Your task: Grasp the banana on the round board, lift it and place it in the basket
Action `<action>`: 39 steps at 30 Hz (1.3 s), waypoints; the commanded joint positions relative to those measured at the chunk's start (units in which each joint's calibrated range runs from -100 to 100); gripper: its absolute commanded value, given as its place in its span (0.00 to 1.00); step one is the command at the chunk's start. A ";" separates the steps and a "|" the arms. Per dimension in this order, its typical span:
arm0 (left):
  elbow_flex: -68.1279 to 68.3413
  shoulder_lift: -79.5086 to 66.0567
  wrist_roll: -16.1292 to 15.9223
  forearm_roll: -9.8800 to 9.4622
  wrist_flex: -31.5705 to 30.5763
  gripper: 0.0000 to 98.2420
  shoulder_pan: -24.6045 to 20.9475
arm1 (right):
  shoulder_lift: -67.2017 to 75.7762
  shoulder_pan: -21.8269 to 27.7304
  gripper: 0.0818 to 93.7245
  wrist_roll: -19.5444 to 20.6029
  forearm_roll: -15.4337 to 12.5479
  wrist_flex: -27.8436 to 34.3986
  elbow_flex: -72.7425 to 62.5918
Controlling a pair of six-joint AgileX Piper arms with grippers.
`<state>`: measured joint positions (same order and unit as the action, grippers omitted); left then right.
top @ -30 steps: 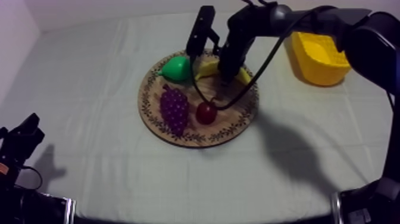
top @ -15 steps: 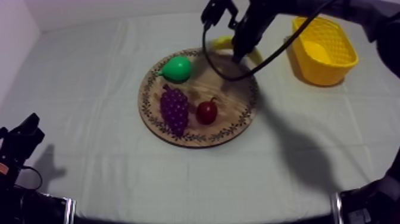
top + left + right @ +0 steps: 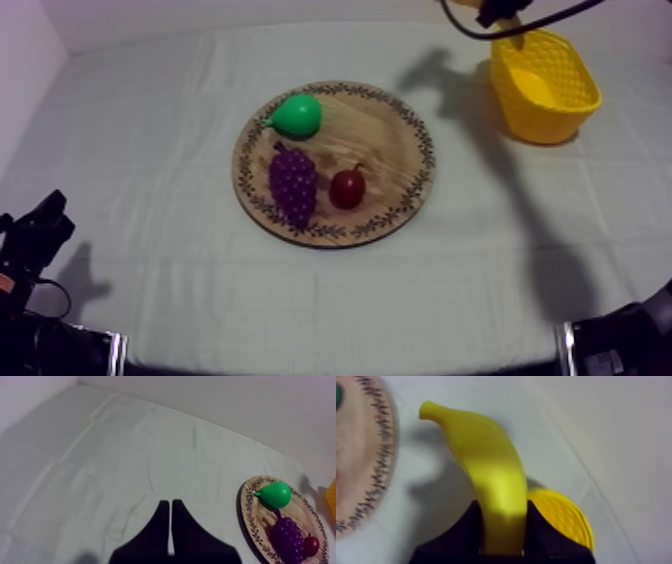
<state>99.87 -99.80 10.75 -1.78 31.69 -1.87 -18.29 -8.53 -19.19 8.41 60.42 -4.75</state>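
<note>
Banana (image 3: 491, 471) pinched in right claw (image 3: 503, 510) — long axis directed away from it, basket (image 3: 563, 518) just beside the claw.

The board (image 3: 385, 125) is set mid-surface (image 3: 150, 150), the basket (image 3: 545, 122) to its right, farther back. On the board the pear (image 3: 297, 116) is laid behind the grapes (image 3: 293, 185) and small red fruit (image 3: 347, 188).
</note>
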 commanded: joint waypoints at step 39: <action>0.02 -0.03 -0.01 0.00 0.00 0.00 0.02 | -12.00 10.15 0.20 12.21 9.65 -9.85 9.41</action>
<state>99.87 -99.80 10.75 -1.78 31.69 -1.87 -30.31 1.65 -7.72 17.98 50.27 2.71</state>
